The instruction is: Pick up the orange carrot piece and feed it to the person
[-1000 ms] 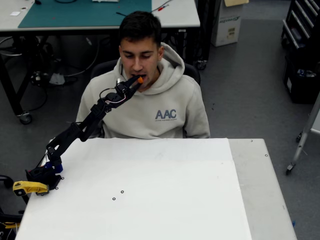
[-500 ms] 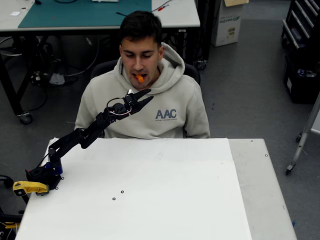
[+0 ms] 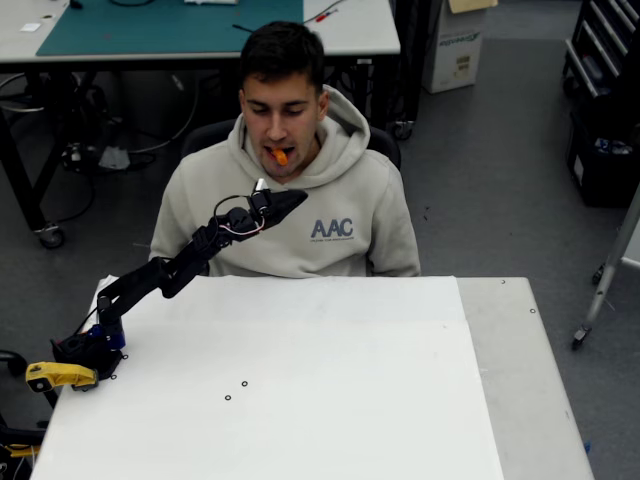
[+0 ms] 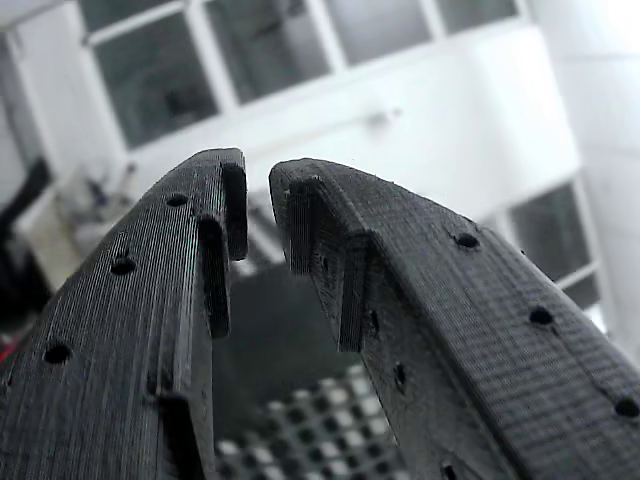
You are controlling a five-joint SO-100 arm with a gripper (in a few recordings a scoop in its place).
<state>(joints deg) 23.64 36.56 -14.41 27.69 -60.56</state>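
One carrot piece point(image 3: 281, 156) sits in the person's point(image 3: 290, 200) mouth in the overhead view, above the gripper point(image 3: 290, 199) (empty, below the chin), clearly apart. Wrist view: the gripper point(image 4: 258, 215) tips stand nearly together, holding nothing. I'd retreat slowly, away from the face.
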